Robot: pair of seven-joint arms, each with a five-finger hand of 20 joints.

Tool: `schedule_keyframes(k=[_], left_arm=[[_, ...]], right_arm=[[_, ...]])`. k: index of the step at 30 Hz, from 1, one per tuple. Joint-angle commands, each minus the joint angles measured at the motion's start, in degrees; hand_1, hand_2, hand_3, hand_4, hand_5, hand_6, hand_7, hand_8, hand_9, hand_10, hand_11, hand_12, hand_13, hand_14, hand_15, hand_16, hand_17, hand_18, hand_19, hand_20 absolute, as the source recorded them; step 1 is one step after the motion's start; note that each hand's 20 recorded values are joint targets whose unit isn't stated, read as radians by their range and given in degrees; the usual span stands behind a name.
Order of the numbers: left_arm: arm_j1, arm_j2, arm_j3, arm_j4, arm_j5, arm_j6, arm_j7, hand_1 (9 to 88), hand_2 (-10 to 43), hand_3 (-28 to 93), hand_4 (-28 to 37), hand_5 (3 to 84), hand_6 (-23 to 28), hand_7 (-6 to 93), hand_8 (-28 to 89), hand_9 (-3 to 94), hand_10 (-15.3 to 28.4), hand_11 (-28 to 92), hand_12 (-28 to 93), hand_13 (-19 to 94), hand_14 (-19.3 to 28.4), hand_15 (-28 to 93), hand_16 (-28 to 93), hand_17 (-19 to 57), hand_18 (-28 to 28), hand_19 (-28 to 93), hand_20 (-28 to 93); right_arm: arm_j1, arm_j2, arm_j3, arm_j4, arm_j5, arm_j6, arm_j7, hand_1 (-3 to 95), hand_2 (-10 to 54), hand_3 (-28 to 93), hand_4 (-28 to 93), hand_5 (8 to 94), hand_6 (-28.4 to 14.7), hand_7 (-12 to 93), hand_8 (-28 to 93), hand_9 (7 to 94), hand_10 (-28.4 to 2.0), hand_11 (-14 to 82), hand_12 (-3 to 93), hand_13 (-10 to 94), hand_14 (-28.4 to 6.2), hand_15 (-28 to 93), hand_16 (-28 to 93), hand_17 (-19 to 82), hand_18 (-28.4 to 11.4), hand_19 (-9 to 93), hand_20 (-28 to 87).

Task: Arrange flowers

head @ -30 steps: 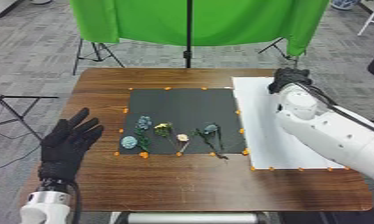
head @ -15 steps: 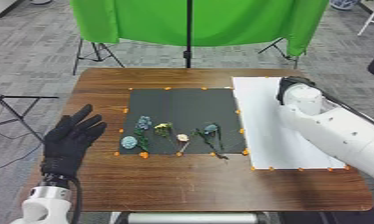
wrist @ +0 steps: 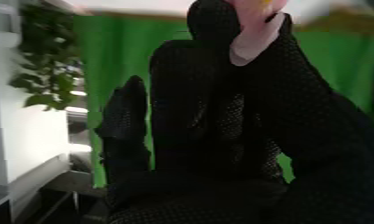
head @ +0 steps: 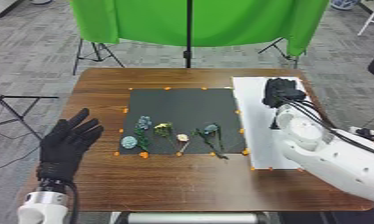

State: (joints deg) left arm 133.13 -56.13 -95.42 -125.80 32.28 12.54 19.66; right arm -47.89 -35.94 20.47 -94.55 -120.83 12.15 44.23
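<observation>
Over the white sheet, my right hand (head: 281,91) is above its far part in the head view. In the right wrist view, the right hand (wrist: 183,105) pinches a pink flower (wrist: 250,32) between thumb and finger. My left hand (head: 66,142) is at the table's left side, fingers straight and spread, holding nothing. On the dark mat (head: 179,107) lie a blue flower (head: 144,121), a round pale-blue bloom (head: 129,142), a yellow flower (head: 162,126), a small pale flower (head: 183,137) and a dark bluish flower (head: 210,129) with its stem toward the near edge.
The white sheet (head: 263,145) lies right of the dark mat, both edged with orange bits. The brown table (head: 183,187) extends in front of them. Beyond its far edge stands a green cloth (head: 237,22) on a black stand.
The right hand and forearm have shifted over the white sheet, the forearm swinging toward the near side. The left hand has barely moved.
</observation>
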Motion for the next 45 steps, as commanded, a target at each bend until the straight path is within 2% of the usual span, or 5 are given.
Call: schedule_keyframes(k=[1,21,30,37,45], left_arm=[[0.7,-0.69,0.13,-0.15,0.07,0.19,-0.13,19.0,10.6,75,-28.3,40.9,10.5,10.6,-9,38.0,21.7,24,11,26,28.4,52,-9,-8.6,27.0,57,14],[1.0,-2.43,0.03,0.24,1.19,-0.87,-1.42,19.0,10.6,76,-28.3,40.9,10.5,10.8,-9,38.0,21.7,25,11,26,28.4,52,-9,-8.6,26.9,57,14],[0.8,-2.93,-0.08,0.39,1.44,-0.96,-2.03,19.7,10.7,76,-28.3,41.0,10.4,11.0,-9,38.1,21.8,24,11,26,28.4,52,-9,-8.6,27.0,57,14],[0.9,-2.35,0.38,0.62,1.12,-0.96,-0.81,19.9,10.8,76,-28.3,41.0,10.5,10.9,-9,38.0,21.7,25,11,26,28.4,52,-9,-8.6,27.0,57,14],[-0.1,-2.73,0.80,1.89,1.45,-2.55,-0.19,19.4,10.0,76,-28.3,41.5,9.8,10.5,-9,38.2,21.1,24,11,26,28.4,52,-9,-8.7,26.9,57,14]], right_arm=[[-10.1,-3.4,6.4,-10.4,-4.4,0.8,-0.6,54.7,-9.5,72,-28,86.3,3.4,17,1,93.7,-4.3,13.7,34.7,76,-1.4,62,29,29,-19.4,86,44],[-22.1,-5.9,11.5,-16.3,-6.2,-4.1,6.2,50.2,-9.5,71,-28,82.0,1.6,15,0,88.8,-7.9,23.0,29.8,71,-6.9,69,21,26,-21.5,87,44],[-27.5,-5.9,18.6,-20.3,-5.1,-11.9,1.3,27.0,-9.5,76,-27,68.2,-0.6,12,-12,80.7,-11.5,41.0,19.7,67,-11.7,80,19,22,-25.0,86,53],[-30.4,-3.6,23.6,-23.2,-4.7,-3.9,0.9,23.7,-7.3,75,-27,67.3,-1.2,12,-11,80.0,-12.1,42.9,19.7,67,-12.2,81,19,23,-25.2,86,54],[-44.7,-8.4,45.9,-24.7,32.4,7.0,-17.7,22.3,1.4,78,-28,64.2,-0.8,14,-12,72.3,-15.2,29.3,15.5,55,-15.2,66,13,14,-22.2,68,43]])
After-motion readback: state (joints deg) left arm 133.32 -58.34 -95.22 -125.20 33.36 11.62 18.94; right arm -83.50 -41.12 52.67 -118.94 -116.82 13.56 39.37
